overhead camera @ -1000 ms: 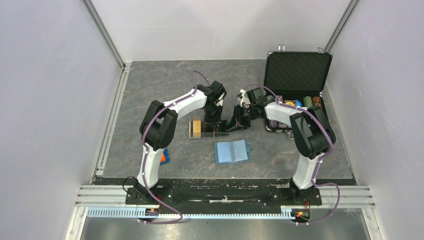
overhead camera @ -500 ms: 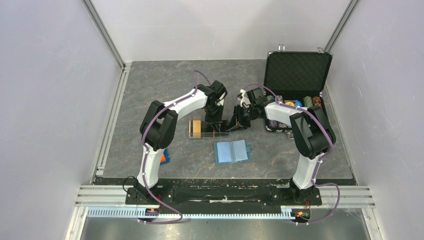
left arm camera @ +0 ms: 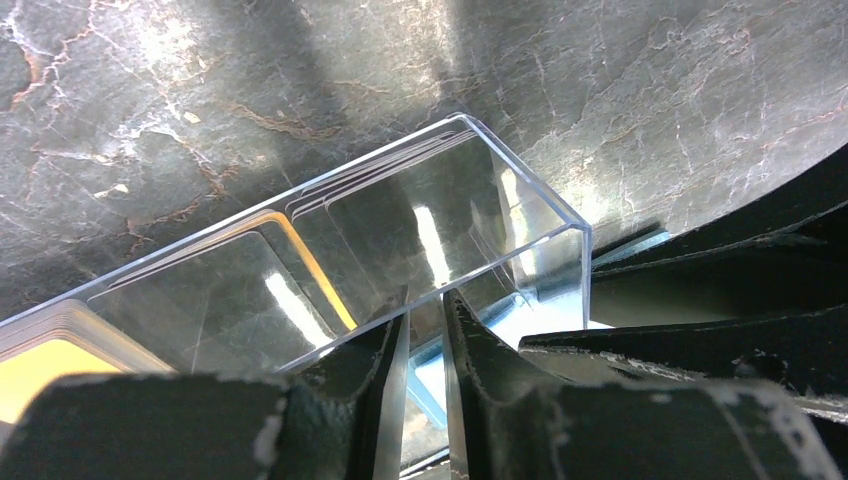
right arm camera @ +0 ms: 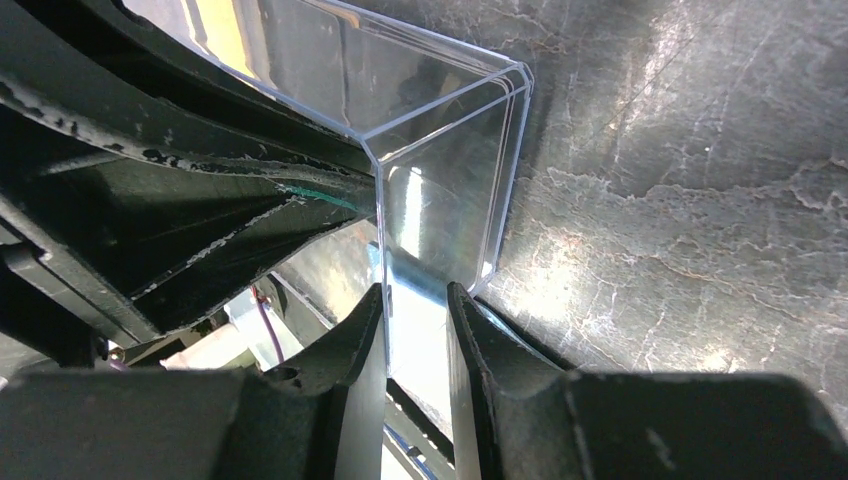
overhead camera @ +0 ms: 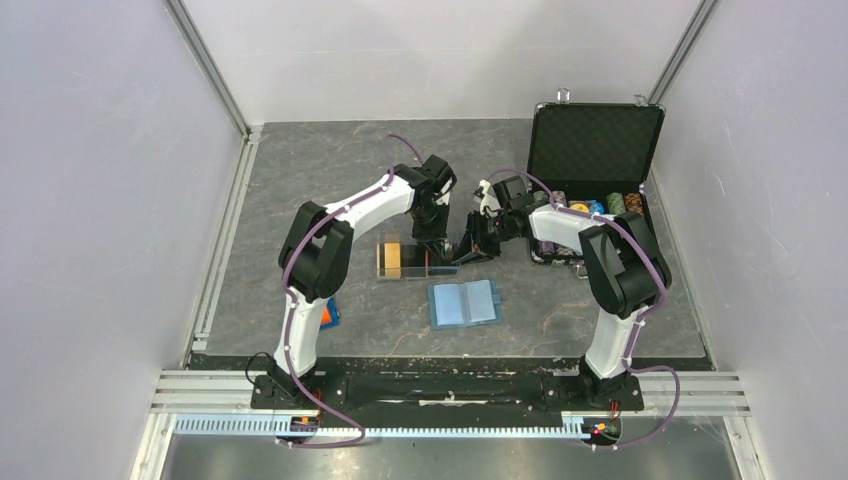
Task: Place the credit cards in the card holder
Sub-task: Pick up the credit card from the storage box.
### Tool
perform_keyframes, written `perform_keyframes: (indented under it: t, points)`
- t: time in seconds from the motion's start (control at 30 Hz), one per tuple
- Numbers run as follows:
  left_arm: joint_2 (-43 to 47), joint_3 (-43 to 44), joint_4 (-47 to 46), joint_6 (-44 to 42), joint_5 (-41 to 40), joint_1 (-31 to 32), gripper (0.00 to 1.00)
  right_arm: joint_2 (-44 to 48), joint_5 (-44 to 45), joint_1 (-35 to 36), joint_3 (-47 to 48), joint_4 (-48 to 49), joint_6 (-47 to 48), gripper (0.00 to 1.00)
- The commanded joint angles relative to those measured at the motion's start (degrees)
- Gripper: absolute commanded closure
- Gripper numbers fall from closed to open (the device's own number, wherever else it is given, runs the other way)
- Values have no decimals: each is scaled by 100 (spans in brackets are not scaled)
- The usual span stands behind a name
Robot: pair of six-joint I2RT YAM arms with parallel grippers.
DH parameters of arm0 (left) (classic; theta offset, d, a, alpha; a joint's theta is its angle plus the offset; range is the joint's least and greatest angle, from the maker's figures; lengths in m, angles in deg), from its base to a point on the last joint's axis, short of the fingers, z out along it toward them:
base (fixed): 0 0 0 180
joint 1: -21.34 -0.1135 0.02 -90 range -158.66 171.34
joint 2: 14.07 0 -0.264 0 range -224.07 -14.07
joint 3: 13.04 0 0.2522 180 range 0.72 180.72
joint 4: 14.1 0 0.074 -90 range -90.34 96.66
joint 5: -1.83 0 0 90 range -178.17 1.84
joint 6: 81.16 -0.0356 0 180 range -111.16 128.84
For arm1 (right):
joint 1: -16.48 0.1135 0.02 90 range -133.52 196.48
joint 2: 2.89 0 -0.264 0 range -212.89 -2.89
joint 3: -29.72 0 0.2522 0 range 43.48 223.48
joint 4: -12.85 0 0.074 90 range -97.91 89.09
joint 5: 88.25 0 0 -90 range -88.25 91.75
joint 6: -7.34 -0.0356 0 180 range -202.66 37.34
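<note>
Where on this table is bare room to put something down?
Free: the far-left table, between left wall and left arm; the near-right patch between wallet and right arm. Crowded: the middle, where left pincer and right pincer meet at the tray.

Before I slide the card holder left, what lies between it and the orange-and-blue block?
Nothing: in the top view, only bare tabletop separates the card holder from the orange-and-blue block. The clear tray sits farther back.

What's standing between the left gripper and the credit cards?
Only the clear tray: the credit cards lie inside its left end, while the left gripper sits at its rim further right. Nothing visible blocks the way to the card holder.
</note>
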Motion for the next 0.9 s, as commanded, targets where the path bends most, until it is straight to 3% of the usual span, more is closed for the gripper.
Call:
perform_keyframes:
  t: [0.0,0.13,0.47,0.87]
  points:
    - [275,240,6,-185,-68,23,74,266,-501,46,-16,121,2,77]
    - [237,75,152,-201,-296,23,64,265,-492,47,-21,126,11,77]
    - [10,-321,-130,-28,-192,23,64,342,-602,42,-130,285,-96,75]
    - [-45,-206,-296,-49,58,23,84,473,-738,38,-293,624,-289,49]
